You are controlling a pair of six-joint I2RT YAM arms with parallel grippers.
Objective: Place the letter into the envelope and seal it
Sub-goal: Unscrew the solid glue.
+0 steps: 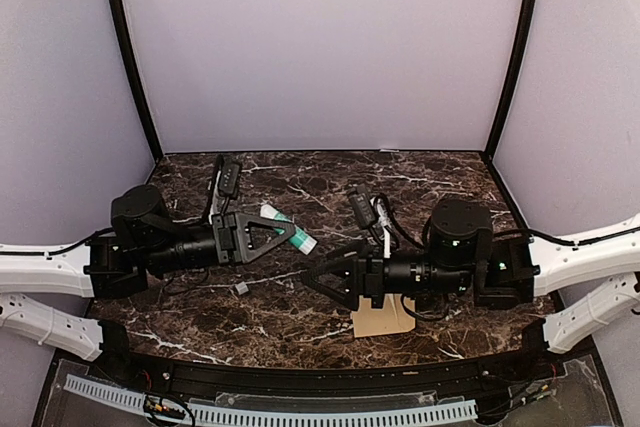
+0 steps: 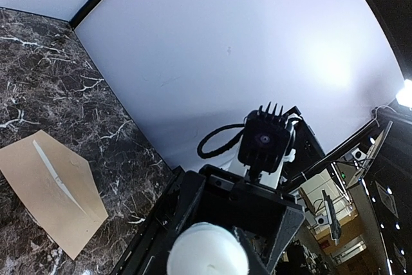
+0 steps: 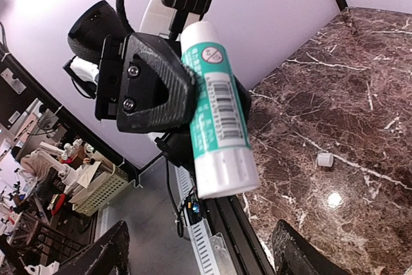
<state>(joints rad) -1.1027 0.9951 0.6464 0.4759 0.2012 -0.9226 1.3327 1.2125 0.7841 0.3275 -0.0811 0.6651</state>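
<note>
The left hand (image 1: 283, 231) grips a green-and-white glue stick (image 1: 305, 241), away from the envelope (image 1: 380, 319). The right hand (image 1: 312, 280), near the envelope, gapes wide and holds nothing.

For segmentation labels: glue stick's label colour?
Teal-green label on the white cylindrical glue stick; clearest in right wrist view.

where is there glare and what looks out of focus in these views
Right wrist: a bright spot of glare on the marble table; the glue stick is sharp, its barcode crisp. Left wrist: the lamp is blown out at the right edge, the wall is washed out near it, and the glue stick's white end is blurred close to the lens. Top external: even light, no glare, slightly soft overall.
</note>
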